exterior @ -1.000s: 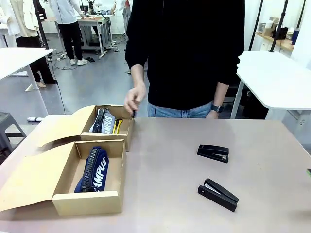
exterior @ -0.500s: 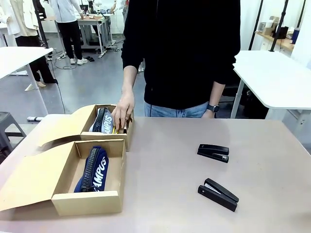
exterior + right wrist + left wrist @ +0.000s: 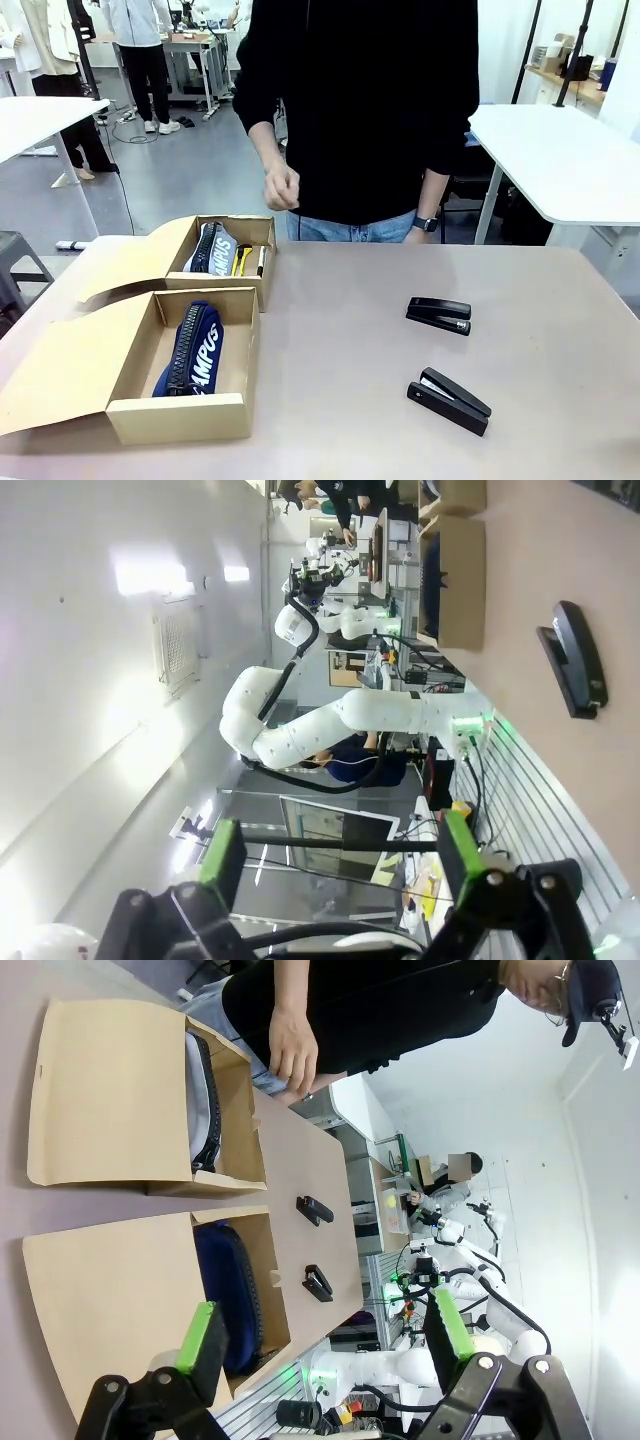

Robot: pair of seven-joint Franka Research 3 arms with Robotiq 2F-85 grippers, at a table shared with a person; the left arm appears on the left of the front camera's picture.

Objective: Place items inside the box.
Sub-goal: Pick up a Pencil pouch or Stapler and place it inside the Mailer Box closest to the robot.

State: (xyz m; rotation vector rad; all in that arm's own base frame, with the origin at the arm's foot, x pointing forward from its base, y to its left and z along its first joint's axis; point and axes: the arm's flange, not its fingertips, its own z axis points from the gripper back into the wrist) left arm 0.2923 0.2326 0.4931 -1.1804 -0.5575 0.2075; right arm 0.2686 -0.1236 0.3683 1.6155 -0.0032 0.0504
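Observation:
Two open cardboard boxes stand at the table's left. The near box [image 3: 180, 418] holds a navy "CAMPUS" pouch [image 3: 190, 348]. Inside the far box [image 3: 215, 284] lie a second pouch [image 3: 212, 248], a yellow utility knife [image 3: 241, 260] and a slim pen [image 3: 260, 261]. On the right of the table rest two black staplers [image 3: 438, 314] [image 3: 448, 400]. My left gripper [image 3: 325, 1328] hangs open, nothing between its pads. My right gripper [image 3: 340, 860] is open too, well off the table, with one stapler [image 3: 575, 660] in sight.
A person stands at the far edge, one hand [image 3: 282, 187] raised to the waist above the far box. Both box lids [image 3: 60, 365] lie folded out to the left. Bare tabletop [image 3: 340, 340] separates boxes and staplers.
The person's hand went down into the far box with the pen, left it there, and has drawn back up to the waist. Staplers and my left gripper stayed still; my right gripper rose slightly.

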